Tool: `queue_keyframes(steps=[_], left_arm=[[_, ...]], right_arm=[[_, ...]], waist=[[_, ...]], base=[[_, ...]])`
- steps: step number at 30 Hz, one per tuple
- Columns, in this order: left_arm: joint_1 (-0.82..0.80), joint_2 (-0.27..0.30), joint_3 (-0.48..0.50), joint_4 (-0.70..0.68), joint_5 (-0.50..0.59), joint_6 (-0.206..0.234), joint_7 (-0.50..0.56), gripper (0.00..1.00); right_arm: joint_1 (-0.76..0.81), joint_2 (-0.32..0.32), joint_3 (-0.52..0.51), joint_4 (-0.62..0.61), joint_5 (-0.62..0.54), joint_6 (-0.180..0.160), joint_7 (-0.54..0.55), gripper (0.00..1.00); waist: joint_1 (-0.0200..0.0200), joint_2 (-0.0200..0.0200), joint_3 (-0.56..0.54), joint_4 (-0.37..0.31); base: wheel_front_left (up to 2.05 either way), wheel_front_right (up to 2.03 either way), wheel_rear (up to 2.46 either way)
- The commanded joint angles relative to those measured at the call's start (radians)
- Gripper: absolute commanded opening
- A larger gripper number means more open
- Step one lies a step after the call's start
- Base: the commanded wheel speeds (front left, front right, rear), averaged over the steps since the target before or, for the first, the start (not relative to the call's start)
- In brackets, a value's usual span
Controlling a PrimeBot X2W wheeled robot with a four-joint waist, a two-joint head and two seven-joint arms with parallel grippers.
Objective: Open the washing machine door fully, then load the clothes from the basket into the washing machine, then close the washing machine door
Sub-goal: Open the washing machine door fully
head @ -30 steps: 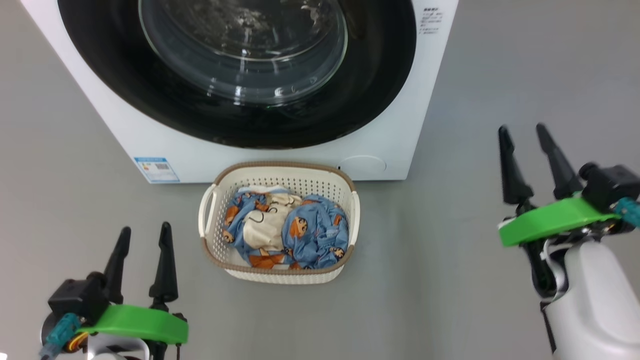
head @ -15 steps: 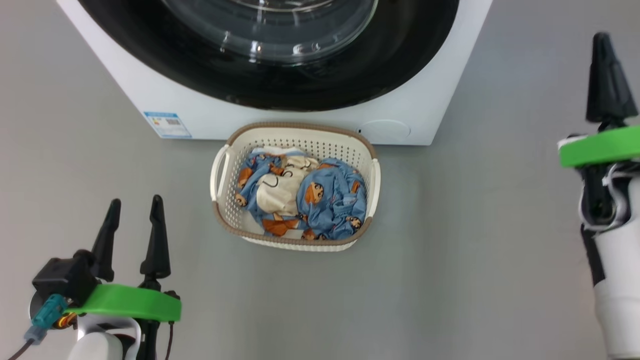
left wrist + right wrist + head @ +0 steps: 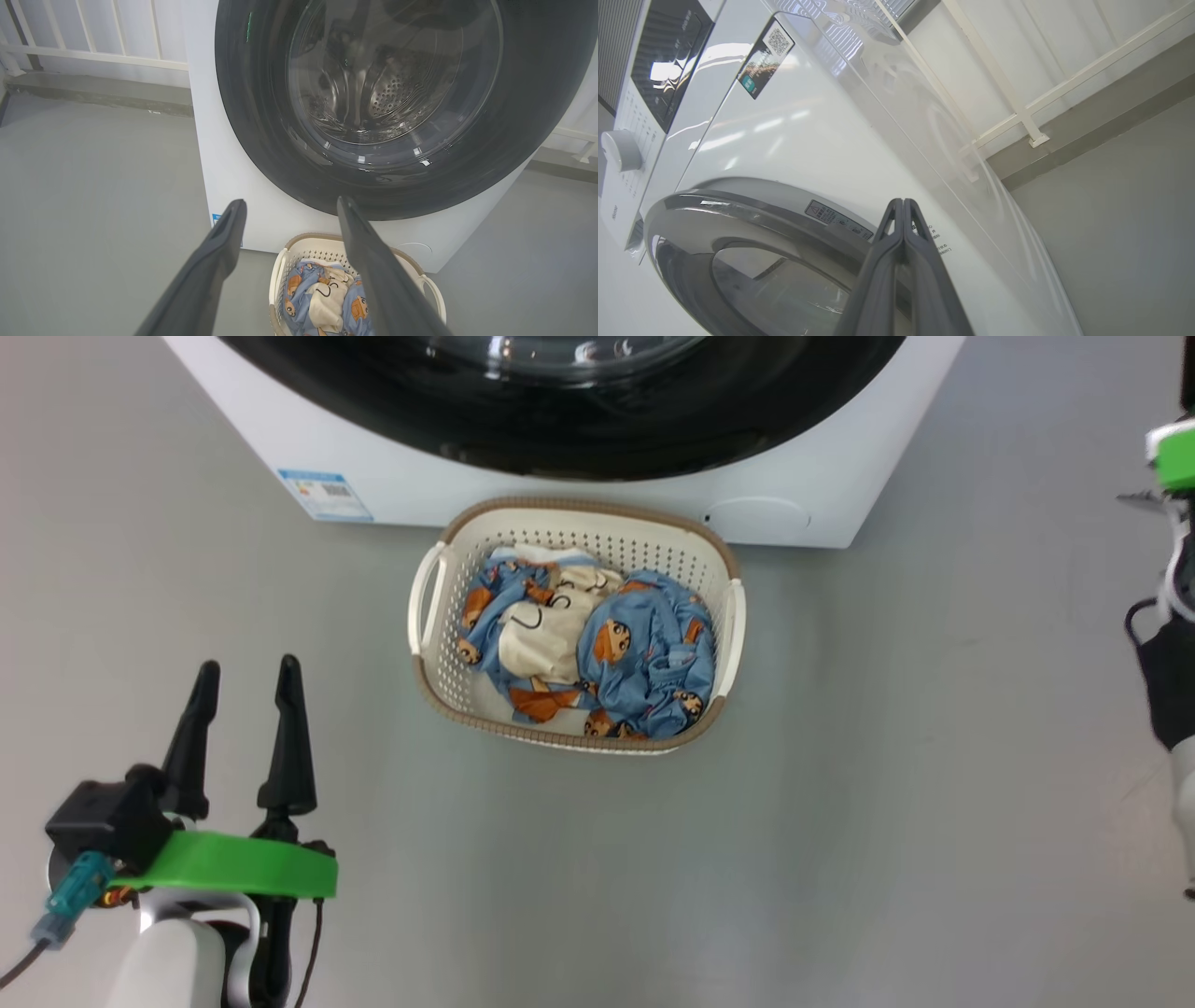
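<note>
Washing machine door [image 3: 261,121] — glossy black ring, bulging glass — appears shut. Basket [image 3: 435,653] on the floor [image 3: 840,803] just before it holds the clothes [image 3: 644,663]. Left gripper [image 3: 247,665] hovers left of the basket, jaws spread, empty. Right gripper [image 3: 902,207] held high beside the door, jaws pressed together, empty.

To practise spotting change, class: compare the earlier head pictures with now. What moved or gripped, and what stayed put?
The right gripper closed its fingers on nothing and rose forward toward the washing machine door. The head view itself shifted too. Unchanged: left gripper open, clothes in the basket, door closed.
</note>
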Motion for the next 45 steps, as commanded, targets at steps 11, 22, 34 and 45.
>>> queue_keyframes(steps=[11,22,34,45], left_arm=[[-0.06,0.026,0.025,-0.033,-0.023,-0.002,-0.006,1.0],[-0.085,0.017,0.015,-0.029,-0.039,-0.002,-0.006,1.0],[-0.095,0.007,0.012,-0.023,-0.048,-0.002,-0.006,1.0],[-0.101,-0.003,0.005,-0.016,-0.053,-0.002,-0.006,1.0]], right_arm=[[-0.144,-0.064,0.071,0.041,0.228,0.002,0.15,0.0],[-0.258,-0.098,0.108,0.077,0.389,0.002,0.29,0.0],[-0.37,-0.126,0.167,0.14,0.438,0.002,0.423,0.0],[-0.447,-0.123,0.215,0.201,0.441,0.002,0.484,0.0]], waist=[[0.0,-0.0001,0.087,0.049],[0.0,-0.0001,0.126,0.083],[0.0,-0.0001,0.154,0.112],[0.0,-0.0001,0.17,0.143]], base=[[0.0,0.0,0.0],[0.0,0.0,0.0],[0.0,0.0,0.0],[0.0,0.0,0.0]])
